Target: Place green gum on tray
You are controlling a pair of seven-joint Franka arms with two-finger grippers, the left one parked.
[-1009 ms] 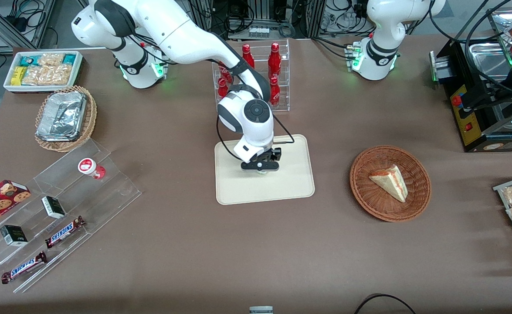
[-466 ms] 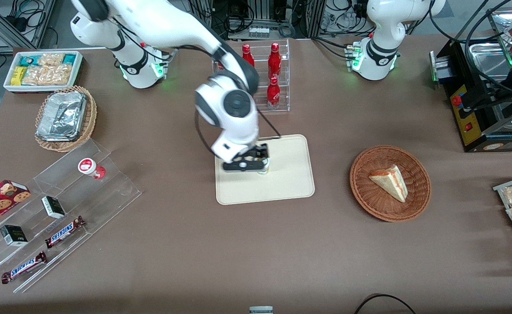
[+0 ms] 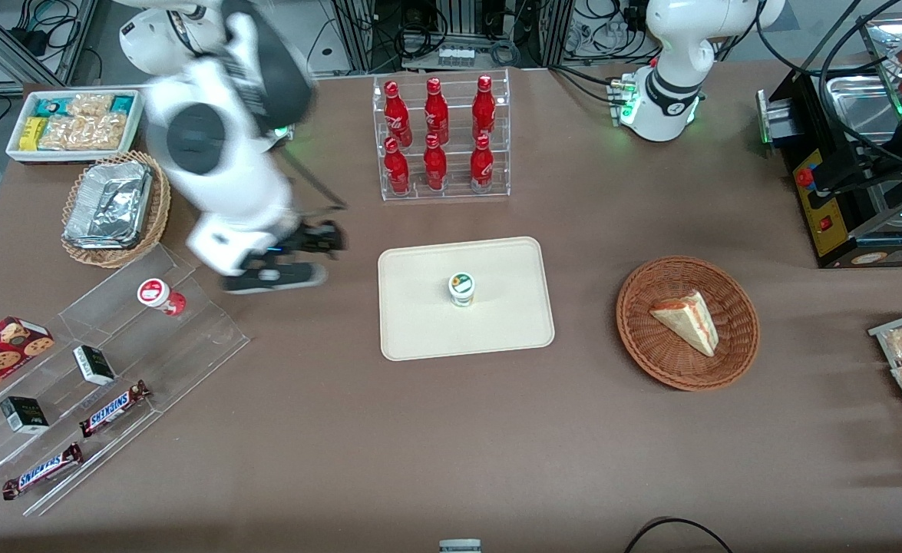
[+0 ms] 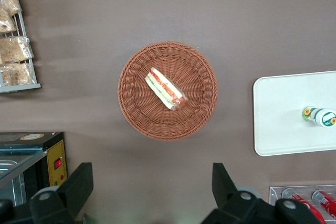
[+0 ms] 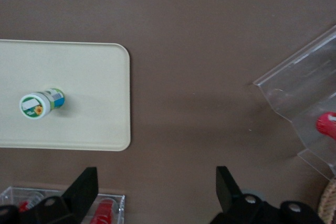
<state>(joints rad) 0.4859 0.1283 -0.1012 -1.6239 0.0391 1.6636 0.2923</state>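
Note:
The green gum (image 3: 461,289) stands upright on the cream tray (image 3: 497,330), near its middle. It also shows in the right wrist view (image 5: 41,103) on the tray (image 5: 94,124), and in the left wrist view (image 4: 319,116) on the tray (image 4: 278,114). My gripper (image 3: 285,261) is open and empty, raised above bare table between the tray and the clear stepped stand (image 3: 205,322), well away from the gum. Its fingers (image 5: 84,184) stand wide apart.
A red-and-white bottle (image 3: 160,296) stands on the clear stand, with candy bars (image 3: 113,408) and small boxes lower down. A rack of red bottles (image 3: 439,138) stands farther from the camera than the tray. A wicker basket with a sandwich (image 3: 687,322) lies toward the parked arm.
My gripper has let go of the green gum, risen and swung away from the tray toward the working arm's end. The gum stays standing on the tray.

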